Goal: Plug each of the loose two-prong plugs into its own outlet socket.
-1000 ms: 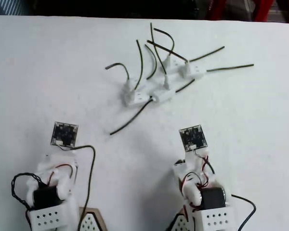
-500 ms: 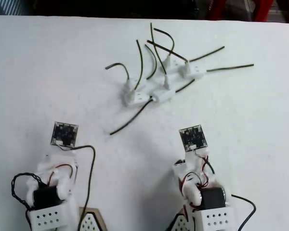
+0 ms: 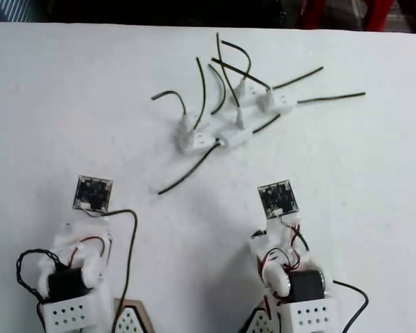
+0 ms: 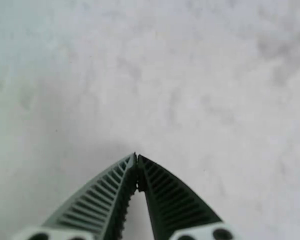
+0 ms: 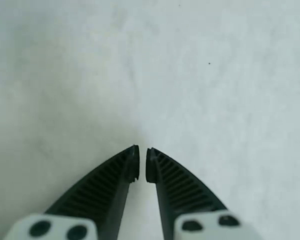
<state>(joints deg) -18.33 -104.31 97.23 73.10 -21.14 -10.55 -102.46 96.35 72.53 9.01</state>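
Tangling is the likeliest trouble, judging from the high view: the white plugs and sockets [image 3: 234, 137] lie heaped close together at the far middle of the tabletop [image 3: 55, 104], with their black wires [image 3: 194, 165] looping over and across one another. Pulling on one piece may drag its neighbours along, and a crossing wire may block a clean pinch or turn a plug off line with its socket. No loose plug can be told from a seated one here, so choosing the wrong piece is also a risk. One arm [image 3: 73, 277] and the other arm [image 3: 291, 277] sit folded back at the near edge, well apart from the heap and from each other, each aimed down at bare surface, so either one has a long reach to make before any grasp. In the left wrist view, the left tool [image 4: 137, 162] is clenched with its ribbed tips meeting, holds nothing, and hangs over plain white tabletop. In the right wrist view, the right tool [image 5: 142, 160] is all but clenched, with a thin slit between the tips, and it too is empty above bare tabletop.
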